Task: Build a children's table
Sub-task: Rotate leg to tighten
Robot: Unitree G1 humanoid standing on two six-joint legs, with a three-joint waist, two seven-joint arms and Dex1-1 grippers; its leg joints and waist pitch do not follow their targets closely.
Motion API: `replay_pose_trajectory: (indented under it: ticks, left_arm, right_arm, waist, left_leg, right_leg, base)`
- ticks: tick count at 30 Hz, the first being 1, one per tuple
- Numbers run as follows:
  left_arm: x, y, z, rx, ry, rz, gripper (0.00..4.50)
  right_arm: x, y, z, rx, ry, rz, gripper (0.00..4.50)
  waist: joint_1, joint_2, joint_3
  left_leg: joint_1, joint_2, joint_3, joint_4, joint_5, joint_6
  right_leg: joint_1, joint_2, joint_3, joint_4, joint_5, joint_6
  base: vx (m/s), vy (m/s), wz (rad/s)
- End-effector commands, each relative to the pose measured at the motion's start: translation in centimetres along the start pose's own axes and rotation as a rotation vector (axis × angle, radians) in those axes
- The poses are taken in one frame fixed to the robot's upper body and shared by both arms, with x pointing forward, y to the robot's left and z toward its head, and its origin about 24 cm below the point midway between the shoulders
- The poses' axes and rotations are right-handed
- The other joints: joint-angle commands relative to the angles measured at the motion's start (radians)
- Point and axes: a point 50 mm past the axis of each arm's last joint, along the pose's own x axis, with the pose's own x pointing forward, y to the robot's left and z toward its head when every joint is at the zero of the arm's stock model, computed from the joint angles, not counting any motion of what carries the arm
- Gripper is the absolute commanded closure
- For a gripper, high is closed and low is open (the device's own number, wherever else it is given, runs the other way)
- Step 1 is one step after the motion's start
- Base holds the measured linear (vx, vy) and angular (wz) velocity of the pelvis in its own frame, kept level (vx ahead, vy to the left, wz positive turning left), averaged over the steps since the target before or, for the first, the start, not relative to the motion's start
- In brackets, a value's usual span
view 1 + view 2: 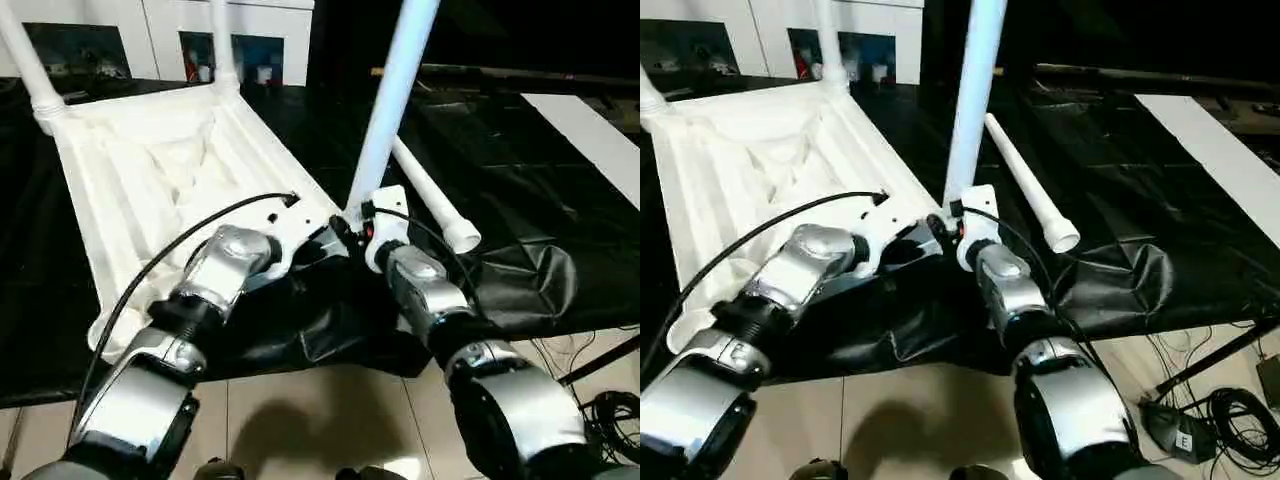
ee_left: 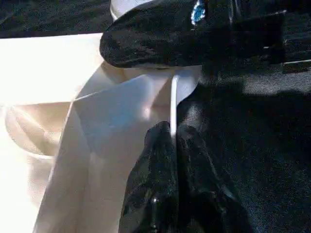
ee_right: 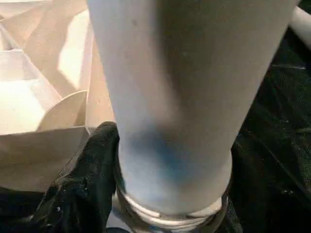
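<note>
Black cloth covered the desk, with pale floor tiles below its near edge. At the near corner of the upturned white tabletop, the right gripper had its fingers spread around the base of an upright white leg, low where the leg met the corner socket. Just beside it, the left gripper had its fingers pressed together, tips against a thin rib at the tabletop's edge. Both silver forearms reached forward from the bottom of the head view, meeting at that corner. The tabletop lay ribbed side up on the cloth, to the robot's left. Two more legs stood in the far corner sockets. A fourth leg lay loose on the cloth, just right of the near upright one. White cabinets stood beyond the desk, and cables lay on the floor at right.
</note>
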Motion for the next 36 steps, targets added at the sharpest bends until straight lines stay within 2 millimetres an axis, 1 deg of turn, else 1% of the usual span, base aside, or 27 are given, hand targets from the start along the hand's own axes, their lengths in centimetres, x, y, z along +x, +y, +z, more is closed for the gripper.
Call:
replay_pose_trajectory:
  ticks: [1, 2, 4, 5, 6, 7, 9, 10, 11, 13, 14, 15, 16, 18, 19, 20, 21, 22, 23, 24, 25, 27, 30, 31, 32, 33, 36]
  left_arm:
    - [0.2, 0.0, -1.2, 0.006, 0.058, 0.04, 4.5]
    - [0.1, 0.0, -1.3, 0.009, 0.055, 0.033, 4.5]
    - [0.0, 0.0, -1.4, 0.014, 0.05, 0.025, 4.5]
    - [-0.3, 0.1, -1.6, 0.023, 0.042, 0.013, 4.5]
    - [-0.4, 0.1, -1.7, 0.025, 0.041, 0.012, 4.5]
    - [-0.4, 0.1, -1.7, 0.031, 0.035, 0.004, 4.5]
    - [-0.7, 0.2, -1.9, 0.047, 0.028, -0.012, 4.5]
    - [-0.9, 0.2, -2.0, 0.056, 0.026, -0.019, 4.5]
    - [-1.1, 0.3, -2.1, 0.057, 0.025, -0.028, 4.5]
    - [-1.5, 0.2, -2.3, 0.07, 0.014, -0.05, 4.5]
    - [-2.0, 0.2, -2.5, 0.089, 0.004, -0.085, 4.5]
    - [-2.2, 0.1, -2.6, 0.095, 0.003, -0.099, 4.5]
    - [-2.6, -0.1, -2.6, 0.133, -0.019, -0.146, 4.5]
    - [-3.0, -0.3, -2.7, 0.17, -0.04, -0.195, 4.5]
    - [-3.5, -0.6, -2.8, 0.2, -0.056, -0.241, 4.5]
    - [-4.3, -0.9, -3.1, 0.23, -0.07, -0.315, 4.5]
    - [-4.5, -1.0, -3.2, 0.232, -0.072, -0.336, 4.5]
    - [-4.8, -1.1, -3.3, 0.234, -0.081, -0.353, 4.5]
    - [-4.9, -1.1, -3.2, 0.227, -0.088, -0.359, 4.5]
    - [-5.0, -1.1, -3.1, 0.222, -0.093, -0.361, 4.5]
    - [-5.1, -1.1, -3.1, 0.225, -0.099, -0.365, 4.5]
    - [-5.3, -1.1, -3.1, 0.226, -0.1, -0.378, 4.5]
    - [-5.5, -0.9, -3.2, 0.24, -0.093, -0.373, 4.5]
    - [-5.6, -0.8, -3.3, 0.24, -0.093, -0.372, 4.5]
    - [-5.6, -0.8, -3.3, 0.241, -0.093, -0.372, 4.5]
    - [-5.7, -0.8, -3.3, 0.242, -0.094, -0.374, 4.5]
    - [-5.8, -0.8, -3.3, 0.243, -0.097, -0.378, 4.5]
  right_arm:
    - [0.1, 2.7, -1.9, 0.034, 0.072, 0.161, 1.22]
    - [0.1, 2.6, -1.6, 0.016, 0.055, 0.172, 1.08]
    - [0.1, 2.5, -1.3, -0.003, 0.034, 0.186, 1.06]
    - [0.0, 2.1, -0.4, -0.023, -0.017, 0.214, 0.87]
    - [0.0, 1.9, -0.2, -0.025, -0.031, 0.219, 0.87]
    - [-0.1, 1.7, 0.2, -0.029, -0.048, 0.224, 0.74]
    - [-0.3, 1.2, 0.7, -0.046, -0.073, 0.263, 0.6]
    - [-0.4, 1.0, 0.9, -0.053, -0.08, 0.28, 0.56]
    - [-0.6, 0.6, 1.1, -0.061, -0.082, 0.311, 0.35]
    - [-1.0, 0.0, 1.2, -0.078, -0.081, 0.354, 0.35]
    - [-1.5, -0.7, 1.3, -0.109, -0.074, 0.414, 0.35]
    - [-1.8, -1.1, 1.3, -0.122, -0.069, 0.441, 0.35]
    - [-2.3, -1.6, 1.3, -0.145, -0.061, 0.493, 0.35]
    - [-2.7, -2.0, 1.3, -0.166, -0.049, 0.543, 0.35]
    - [-3.2, -2.4, 1.2, -0.184, -0.032, 0.585, 0.35]
    - [-3.9, -3.1, 1.1, -0.216, 0.003, 0.657, 0.35]
    - [-4.1, -3.3, 1.0, -0.225, 0.015, 0.679, 0.35]
    - [-4.3, -3.4, 1.0, -0.235, 0.025, 0.699, 0.35]
    - [-4.3, -3.4, 0.9, -0.24, 0.028, 0.707, 0.35]
    - [-4.3, -3.4, 0.9, -0.244, 0.03, 0.714, 0.35]
    - [-4.4, -3.3, 1.0, -0.251, 0.027, 0.724, 0.35]
    - [-4.4, -3.1, 1.1, -0.256, 0.017, 0.743, 0.35]
    - [-4.3, -2.8, 1.1, -0.253, 0.016, 0.77, 0.35]
    - [-4.3, -2.7, 1.1, -0.251, 0.015, 0.773, 0.35]
    - [-4.2, -2.6, 1.2, -0.251, 0.009, 0.773, 0.35]
    - [-4.3, -2.6, 1.2, -0.243, 0.009, 0.781, 0.49]
    - [-4.3, -2.5, 1.0, -0.242, 0.015, 0.801, 0.6]
  waist:
    - [-0.002, 0.003, -0.045]
    - [-0.001, 0.003, -0.044]
    - [-0.002, 0.003, -0.043]
    - [-0.002, 0.001, -0.045]
    - [-0.003, 0.001, -0.047]
    - [-0.004, 0.0, -0.048]
    - [-0.003, 0.001, -0.052]
    - [-0.004, -0.001, -0.052]
    - [-0.004, 0.0, -0.049]
    - [-0.005, 0.001, -0.049]
    - [-0.002, 0.0, -0.052]
    - [-0.002, 0.002, -0.052]
    - [-0.002, 0.002, -0.054]
    - [-0.003, 0.004, -0.055]
    - [-0.003, 0.004, -0.058]
    - [-0.003, 0.003, -0.06]
    - [-0.002, 0.005, -0.06]
    - [-0.002, 0.007, -0.059]
    - [0.001, 0.01, -0.059]
    - [0.002, 0.01, -0.058]
    - [0.003, 0.008, -0.06]
    - [0.004, 0.008, -0.059]
    - [0.005, 0.007, -0.058]
    - [0.005, 0.004, -0.058]
    - [0.006, 0.005, -0.057]
    - [0.006, 0.005, -0.058]
    - [0.006, 0.005, -0.06]
  left_leg:
    - [0.008, 0.015, -0.016, -0.075, -0.355, 0.016]
    - [0.009, 0.015, -0.015, -0.075, -0.355, 0.02]
    - [0.005, 0.015, -0.016, -0.075, -0.351, 0.024]
    - [0.002, 0.015, -0.016, -0.076, -0.34, 0.028]
    - [-0.003, 0.015, -0.017, -0.076, -0.31, 0.031]
    - [-0.004, 0.016, -0.016, -0.076, -0.3, 0.034]
    - [-0.002, 0.016, -0.012, -0.071, -0.272, 0.047]
    - [-0.004, 0.016, -0.01, -0.07, -0.267, 0.053]
    - [-0.005, 0.017, -0.009, -0.069, -0.273, 0.061]
    - [-0.006, 0.018, -0.009, -0.07, -0.269, 0.06]
    - [-0.009, 0.017, -0.008, -0.067, -0.243, 0.066]
    - [-0.009, 0.019, -0.007, -0.066, -0.231, 0.071]
    - [-0.01, 0.02, -0.007, -0.064, -0.207, 0.082]
    - [-0.007, 0.02, -0.003, -0.061, -0.185, 0.095]
    - [-0.008, 0.02, -0.003, -0.06, -0.164, 0.1]
    - [-0.01, 0.02, -0.003, -0.058, -0.152, 0.105]
    - [-0.005, 0.022, 0.0, -0.057, -0.141, 0.116]
    - [-0.004, 0.023, 0.002, -0.056, -0.131, 0.121]
    - [0.003, 0.023, 0.007, -0.054, -0.135, 0.123]
    - [0.004, 0.024, 0.008, -0.054, -0.133, 0.124]
    - [0.002, 0.024, 0.008, -0.054, -0.122, 0.123]
    - [0.002, 0.025, 0.009, -0.054, -0.119, 0.12]
    - [0.001, 0.024, 0.009, -0.054, -0.141, 0.112]
    - [0.001, 0.024, 0.009, -0.054, -0.147, 0.108]
    - [0.0, 0.024, 0.008, -0.055, -0.148, 0.104]
    - [0.001, 0.024, 0.008, -0.055, -0.147, 0.101]
    - [0.001, 0.023, 0.008, -0.053, -0.135, 0.104]
  right_leg:
    - [0.016, -0.06, 0.039, -0.095, -0.411, -0.112]
    - [0.015, -0.061, 0.04, -0.096, -0.414, -0.112]
    - [0.016, -0.063, 0.04, -0.097, -0.423, -0.112]
    - [0.019, -0.063, 0.04, -0.097, -0.421, -0.11]
    - [0.024, -0.063, 0.04, -0.092, -0.391, -0.114]
    - [0.024, -0.061, 0.04, -0.091, -0.375, -0.118]
    - [0.022, -0.059, 0.041, -0.086, -0.327, -0.137]
    - [0.023, -0.059, 0.041, -0.085, -0.319, -0.143]
    - [0.02, -0.059, 0.04, -0.088, -0.329, -0.151]
    - [0.022, -0.061, 0.041, -0.087, -0.334, -0.158]
    - [0.027, -0.06, 0.04, -0.085, -0.306, -0.16]
    - [0.026, -0.06, 0.041, -0.082, -0.281, -0.166]
    - [0.029, -0.059, 0.04, -0.076, -0.234, -0.183]
    - [0.027, -0.054, 0.041, -0.07, -0.174, -0.203]
    - [0.031, -0.054, 0.039, -0.064, -0.141, -0.218]
    - [0.035, -0.054, 0.039, -0.061, -0.118, -0.224]
    - [0.031, -0.053, 0.039, -0.057, -0.084, -0.242]
    - [0.03, -0.052, 0.04, -0.053, -0.056, -0.259]
    - [0.025, -0.048, 0.041, -0.052, -0.036, -0.273]
    - [0.024, -0.047, 0.041, -0.05, -0.024, -0.277]
    - [0.029, -0.047, 0.04, -0.045, -0.007, -0.282]
    - [0.029, -0.049, 0.04, -0.044, -0.005, -0.282]
    - [0.03, -0.051, 0.042, -0.047, -0.039, -0.27]
    - [0.031, -0.052, 0.042, -0.049, -0.054, -0.264]
    - [0.031, -0.054, 0.043, -0.049, -0.064, -0.259]
    - [0.03, -0.054, 0.043, -0.049, -0.07, -0.256]
    - [0.031, -0.053, 0.043, -0.047, -0.053, -0.257]
  base:
    - [0.0, 0.0, 0.0]
    - [0.0, 0.0, 0.0]
    - [0.0, 0.0, 0.0]
    - [0.0, 0.0, 0.0]
    - [0.0, 0.0, 0.0]
    - [0.0, 0.0, 0.0]
    - [0.0, 0.0, 0.0]
    - [0.0, 0.0, 0.0]
    - [0.0, 0.0, 0.0]
    - [0.0, 0.0, 0.0]
    - [0.0, 0.0, 0.0]
    - [0.0, 0.0, 0.0]
    - [0.0, 0.0, 0.0]
    - [0.0, 0.0, 0.0]
    - [0.063, 0.002, -0.02]
    - [0.0, 0.0, 0.0]
    - [0.0, 0.0, 0.0]
    - [0.0, 0.0, 0.0]
    - [0.0, 0.0, 0.0]
    - [0.0, 0.0, 0.0]
    - [0.0, 0.0, 0.0]
    - [0.0, 0.0, 0.0]
    - [0.0, 0.0, 0.0]
    - [0.0, 0.0, 0.0]
    - [0.0, 0.0, 0.0]
    - [0.0, 0.0, 0.0]
    - [0.0, 0.0, 0.0]
